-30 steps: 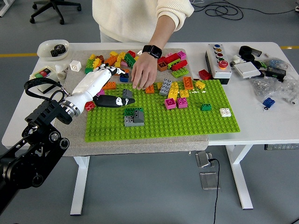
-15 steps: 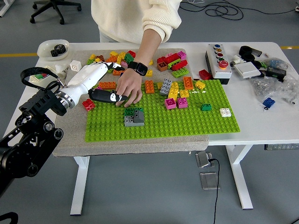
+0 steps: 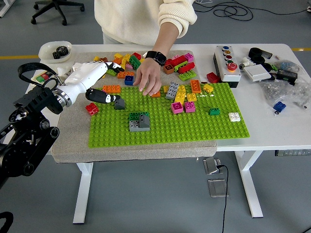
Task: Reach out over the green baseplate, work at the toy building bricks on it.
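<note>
So the big green studded plastic baseplate (image 3: 170,121) sits on a grey mat (image 3: 77,141) on the white counter (image 3: 272,131), filling most of the middle. On the baseplate near its front-left part there's a small stack of grey and dark green toy bricks (image 3: 139,122). Toward its far edge there's a cluster of yellow, pink, grey and orange bricks (image 3: 182,97), plus a little dark green brick (image 3: 214,111) and a white brick (image 3: 234,116) off toward the right end.

The left robot hand (image 3: 102,96), white shell with black fingers, hangs over the baseplate's far-left corner. Its fingers are open and empty; a small dark grey brick (image 3: 119,103) sits on the studs by their tips.

A person in a cream sweater stands at the far side of the baseplate; their hand (image 3: 148,80), with a black smartwatch on the wrist, reaches down to the baseplate's far edge, fingertips on the bricks there.

Behind the baseplate is a loose heap of mixed coloured bricks (image 3: 124,63). To the baseplate's right there's a grey button box (image 3: 226,63).
</note>
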